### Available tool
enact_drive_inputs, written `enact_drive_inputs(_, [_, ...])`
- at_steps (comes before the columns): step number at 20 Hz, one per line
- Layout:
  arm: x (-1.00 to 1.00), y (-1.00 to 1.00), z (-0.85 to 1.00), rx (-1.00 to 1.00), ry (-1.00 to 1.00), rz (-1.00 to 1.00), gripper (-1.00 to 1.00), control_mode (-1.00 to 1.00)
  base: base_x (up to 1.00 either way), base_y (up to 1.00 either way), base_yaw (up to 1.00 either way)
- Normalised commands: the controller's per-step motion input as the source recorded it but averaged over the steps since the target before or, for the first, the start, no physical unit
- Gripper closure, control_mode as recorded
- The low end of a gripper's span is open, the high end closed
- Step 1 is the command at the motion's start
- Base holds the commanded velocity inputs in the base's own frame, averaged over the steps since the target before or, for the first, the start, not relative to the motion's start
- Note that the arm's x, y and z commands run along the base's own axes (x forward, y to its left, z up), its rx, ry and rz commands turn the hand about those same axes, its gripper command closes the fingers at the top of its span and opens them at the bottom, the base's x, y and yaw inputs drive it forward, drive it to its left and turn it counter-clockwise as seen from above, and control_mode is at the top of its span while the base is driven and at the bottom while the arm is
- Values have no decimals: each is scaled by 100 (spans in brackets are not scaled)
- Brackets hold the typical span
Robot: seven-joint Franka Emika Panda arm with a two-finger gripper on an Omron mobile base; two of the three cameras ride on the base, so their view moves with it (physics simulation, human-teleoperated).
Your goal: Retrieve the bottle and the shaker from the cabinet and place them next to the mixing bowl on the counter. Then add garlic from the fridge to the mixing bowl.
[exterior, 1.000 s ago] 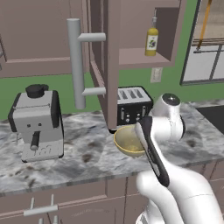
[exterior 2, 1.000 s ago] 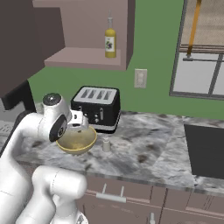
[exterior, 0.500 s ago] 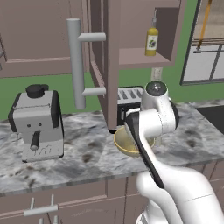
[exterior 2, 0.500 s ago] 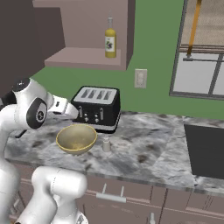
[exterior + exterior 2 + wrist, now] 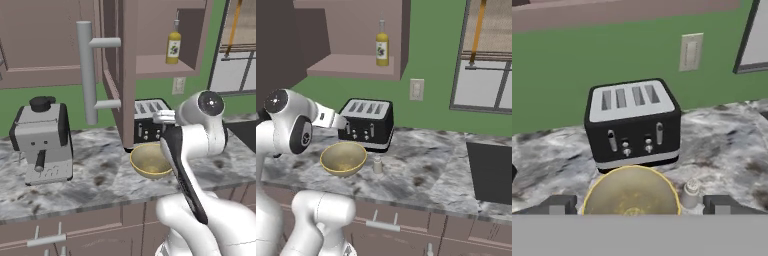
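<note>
Now the shaker (image 5: 377, 164) is sitting on the counter (image 5: 426, 175) just beside the bowl (image 5: 343, 158), right where the task wants it, so that half of the fetching is looking done. Up in the open cabinet (image 5: 165, 65) the bottle (image 5: 382, 44) is standing upright on the shelf, waiting its turn, near the shelf's front edge where it is easy to reach. The gripper (image 5: 637, 204) is hanging above the bowl and facing the toaster (image 5: 632, 122), its fingertips (image 5: 559, 204) spread wide apart with nothing between them, which fits a hand that is free for the next pick. I'm judging the arm is needing to rise toward the shelf next, and the cabinet door (image 5: 122, 75), swung out over the counter, is crowding that path on one side
</note>
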Motion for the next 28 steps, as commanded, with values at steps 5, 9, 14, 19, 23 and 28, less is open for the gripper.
enact_drive_inputs(5, [-22, 0, 95, 3, -15, 0, -100, -100, 0, 0, 0])
enact_drive_inputs(9, [-16, 0, 99, 0, 0, 0, -100, -100, 0, 0, 0])
enact_drive_inputs(14, [-1, 0, 78, -1, -1, 0, -100, -100, 0, 0, 0])
enact_drive_inputs(19, [11, 0, 48, 0, -1, -3, -100, -100, 0, 0, 0])
enact_drive_inputs(23, [21, 0, 18, -1, 0, -4, -100, -100, 0, 0, 0])
enact_drive_inputs(28, [38, -1, 0, -5, -2, -4, -100, -100, 0, 0, 0])
